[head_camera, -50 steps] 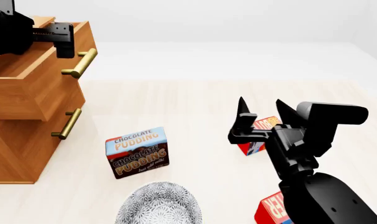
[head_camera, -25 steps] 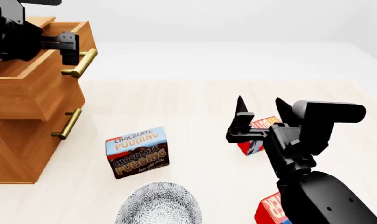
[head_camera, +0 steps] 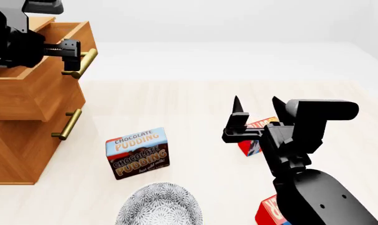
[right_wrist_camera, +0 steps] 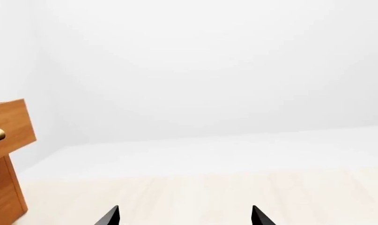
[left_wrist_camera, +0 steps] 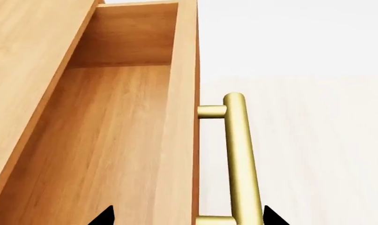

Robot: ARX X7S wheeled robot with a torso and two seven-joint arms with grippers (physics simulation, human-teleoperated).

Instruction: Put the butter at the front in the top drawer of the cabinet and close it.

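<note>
The cabinet (head_camera: 20, 154) stands at the left with its top drawer (head_camera: 35, 89) pulled out and empty inside (left_wrist_camera: 107, 140). My left gripper (head_camera: 71, 51) is open at the drawer's front; in the left wrist view (left_wrist_camera: 187, 219) its fingertips straddle the front panel and the brass handle (left_wrist_camera: 239, 154) without gripping. My right gripper (head_camera: 257, 104) is open and empty, held above one butter carton (head_camera: 259, 140). A second butter carton (head_camera: 269, 212) lies nearer me, mostly hidden by my right arm. In the right wrist view the gripper (right_wrist_camera: 184, 218) holds nothing.
A chocolate pudding box (head_camera: 137, 152) stands in the middle of the floor, with a patterned grey bowl (head_camera: 159, 206) in front of it. The lower drawer's handle (head_camera: 67, 124) sticks out from the cabinet. The cabinet's corner shows in the right wrist view (right_wrist_camera: 7, 154).
My left gripper has moved down and slightly right at the drawer's front edge. My right gripper has shifted slightly left and up over the butter.
</note>
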